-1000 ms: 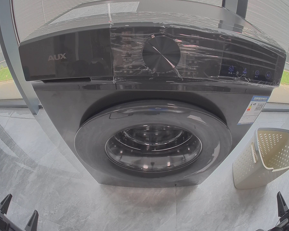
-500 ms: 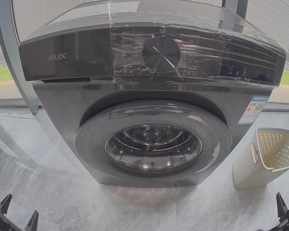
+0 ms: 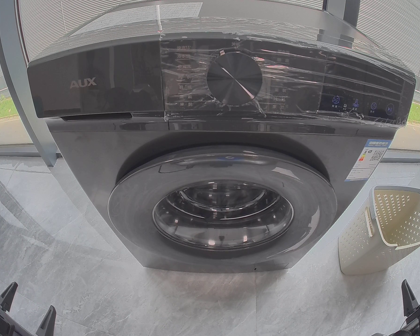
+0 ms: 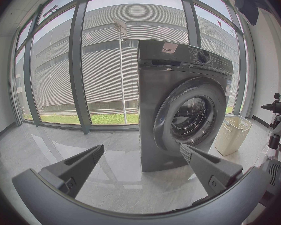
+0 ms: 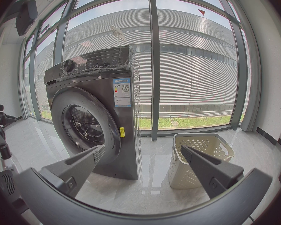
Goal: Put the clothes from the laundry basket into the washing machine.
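A dark grey front-loading washing machine (image 3: 219,131) stands on the glossy grey tiled floor (image 3: 79,239) before tall glass windows (image 4: 106,72), its round glass-fronted door (image 3: 222,213) shut. Near its side, on the robot's right, a cream perforated plastic laundry basket (image 3: 355,243) sits upright on the floor. The left end effector (image 3: 30,297) and right end effector (image 3: 419,276) hang low, well short of the machine, each with fingers spread wide and gripping nothing.
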`<state>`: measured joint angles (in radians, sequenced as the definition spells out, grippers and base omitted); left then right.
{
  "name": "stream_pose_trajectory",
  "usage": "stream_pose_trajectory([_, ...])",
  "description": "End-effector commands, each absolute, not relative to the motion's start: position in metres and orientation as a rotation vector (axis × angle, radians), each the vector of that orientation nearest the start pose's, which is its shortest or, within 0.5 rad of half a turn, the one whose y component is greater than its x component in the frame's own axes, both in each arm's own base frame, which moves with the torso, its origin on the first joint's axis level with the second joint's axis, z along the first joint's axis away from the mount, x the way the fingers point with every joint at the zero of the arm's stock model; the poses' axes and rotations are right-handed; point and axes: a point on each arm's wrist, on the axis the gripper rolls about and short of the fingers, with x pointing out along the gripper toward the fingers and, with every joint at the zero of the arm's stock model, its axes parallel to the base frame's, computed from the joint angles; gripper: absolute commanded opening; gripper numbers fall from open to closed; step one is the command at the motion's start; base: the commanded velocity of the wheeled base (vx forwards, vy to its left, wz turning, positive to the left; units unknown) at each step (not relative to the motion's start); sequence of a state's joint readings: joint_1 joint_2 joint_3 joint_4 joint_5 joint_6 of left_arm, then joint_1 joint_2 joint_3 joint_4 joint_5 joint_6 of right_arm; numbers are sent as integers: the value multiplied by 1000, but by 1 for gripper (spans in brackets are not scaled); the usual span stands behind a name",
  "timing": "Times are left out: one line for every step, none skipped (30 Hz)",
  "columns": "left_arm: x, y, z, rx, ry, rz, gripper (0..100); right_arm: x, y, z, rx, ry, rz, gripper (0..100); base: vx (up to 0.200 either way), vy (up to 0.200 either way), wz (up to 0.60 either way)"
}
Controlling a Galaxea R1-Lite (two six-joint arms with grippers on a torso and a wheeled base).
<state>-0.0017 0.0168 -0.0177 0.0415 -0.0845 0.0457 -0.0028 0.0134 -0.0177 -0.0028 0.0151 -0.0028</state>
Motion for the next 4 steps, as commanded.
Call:
stream_pose_trajectory([-23, -2, 71, 44, 39, -87, 100, -22, 0, 76, -3, 2, 12, 100, 0, 0, 0])
stream_pose_trajectory([-23, -2, 71, 44, 39, -87, 100, -22, 0, 76, -3, 2, 12, 100, 0, 0, 0])
stream_pose_trajectory([-23, -2, 71, 44, 39, -87, 100, -22, 0, 76, -3, 2, 12, 100, 0, 0, 0])
stream_pose_trajectory([-23, -2, 71, 44, 39, -87, 100, -22, 0, 76, -3, 2, 12, 100, 0, 0, 0])
